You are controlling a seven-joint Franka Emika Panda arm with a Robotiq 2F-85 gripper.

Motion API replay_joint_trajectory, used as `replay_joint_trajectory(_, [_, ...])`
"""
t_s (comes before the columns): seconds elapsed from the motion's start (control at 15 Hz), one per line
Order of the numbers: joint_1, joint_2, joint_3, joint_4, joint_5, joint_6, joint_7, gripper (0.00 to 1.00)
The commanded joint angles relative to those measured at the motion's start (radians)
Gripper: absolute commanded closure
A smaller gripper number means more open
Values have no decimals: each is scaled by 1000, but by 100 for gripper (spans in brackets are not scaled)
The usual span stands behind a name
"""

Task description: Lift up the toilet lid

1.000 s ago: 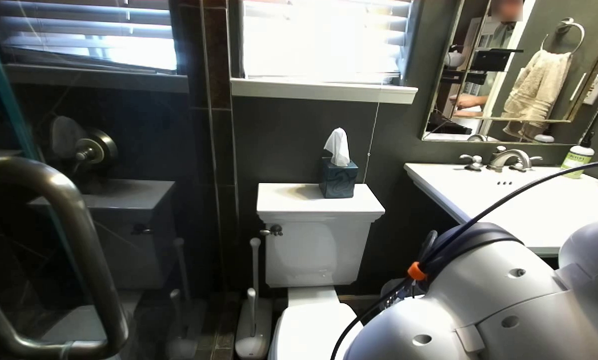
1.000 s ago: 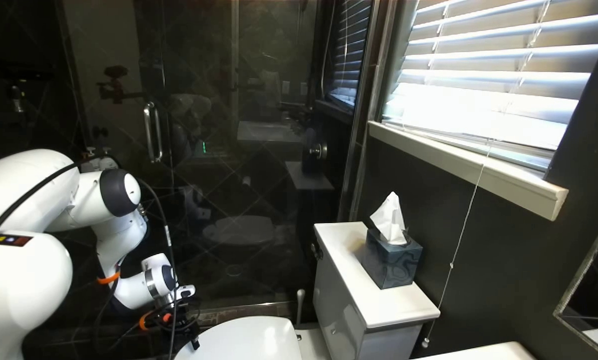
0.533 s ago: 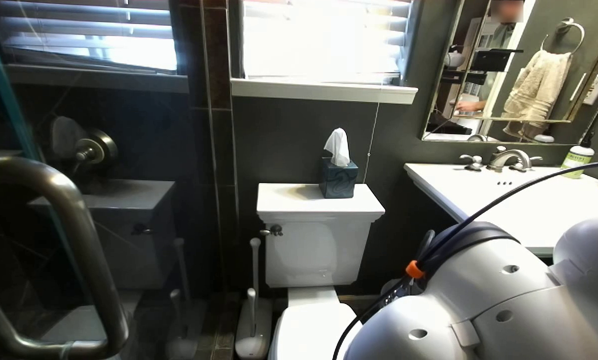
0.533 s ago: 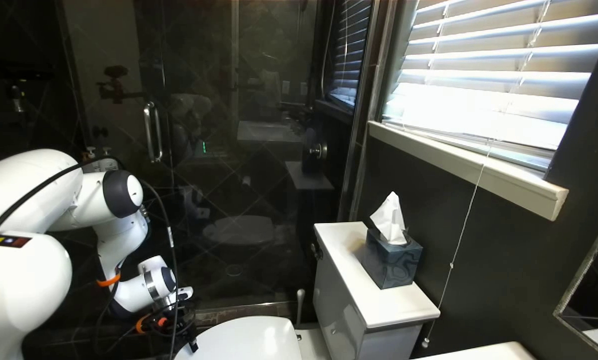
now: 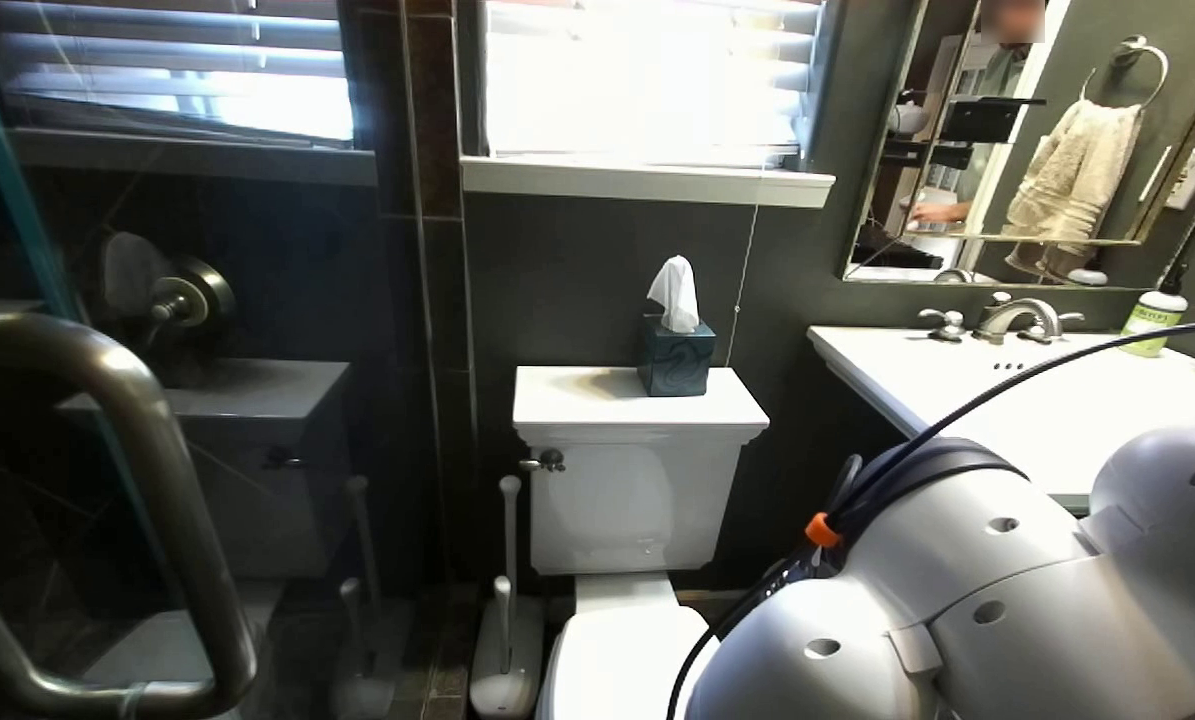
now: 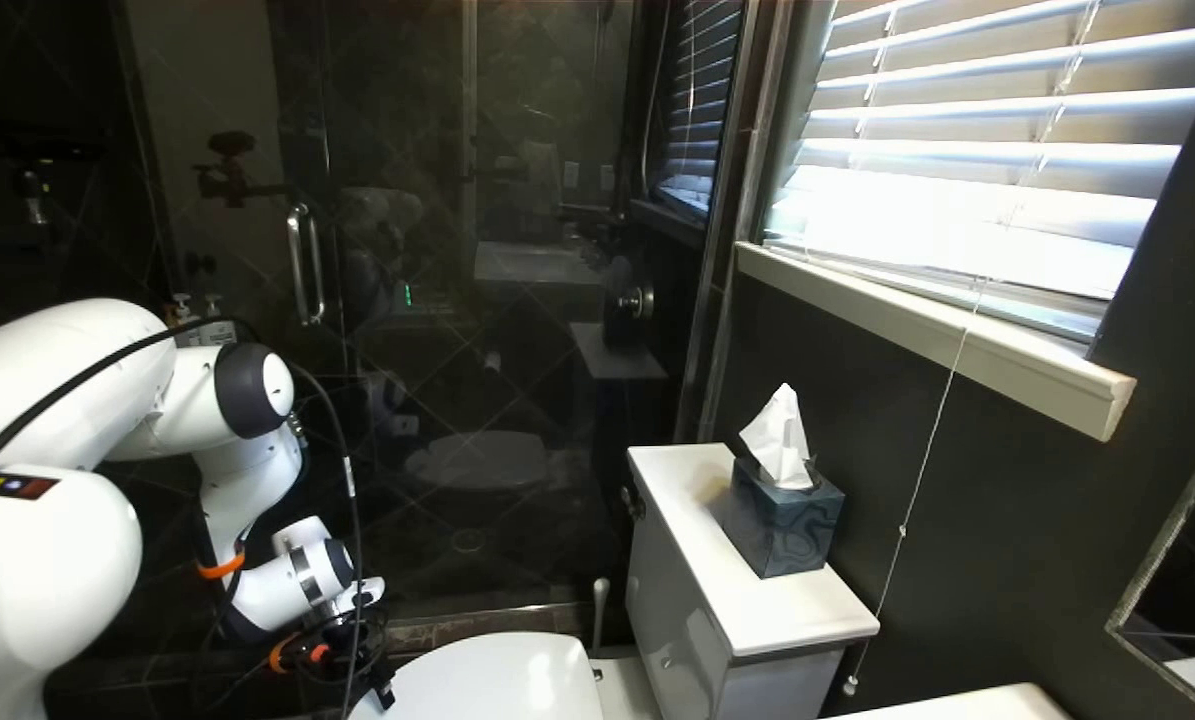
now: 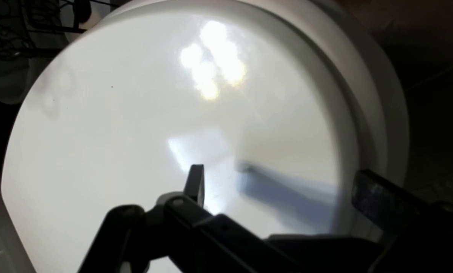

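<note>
Shifts arm (image 6: 182, 415) slightly vs. a sec ago, w/ jaws spread wide at lid (image 7: 116, 113) edge; best slip outer finger (image 7: 372, 201) under lid, not seat (image 7: 350, 64), b4 raising.

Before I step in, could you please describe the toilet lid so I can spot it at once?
Below the window stands a white tank. The lid lies closed in front of it, lower down. The tank top is white too, but rectangular, whereas the lid is rounded, with the open gripper at its edge.
</note>
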Motion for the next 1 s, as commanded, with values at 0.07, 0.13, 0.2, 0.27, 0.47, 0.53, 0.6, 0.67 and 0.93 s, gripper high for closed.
replay_joint_trajectory(0.07, [-23, 0, 8, -20, -88, 49, 86, 0])
replay_joint_trajectory(0.13, [-23, 0, 6, -23, -104, 69, 98, 0])
replay_joint_trajectory(0.2, [-25, 0, 6, -23, -113, 83, 110, 0])
replay_joint_trajectory(0.27, [-29, 0, 8, -22, -123, 93, 117, 0])
replay_joint_trajectory(0.47, [-39, 0, 9, -18, -148, 105, 137, 0])
replay_joint_trajectory(0.53, [-49, 0, 16, -18, -155, 100, 134, 0])
replay_joint_trajectory(0.6, [-55, 0, 20, -17, -163, 95, 136, 0])
replay_joint_trajectory(0.67, [-61, 0, 27, -16, -164, 74, 127, 0])
replay_joint_trajectory(0.93, [-90, -1, 56, 4, -151, -38, 49, 0])
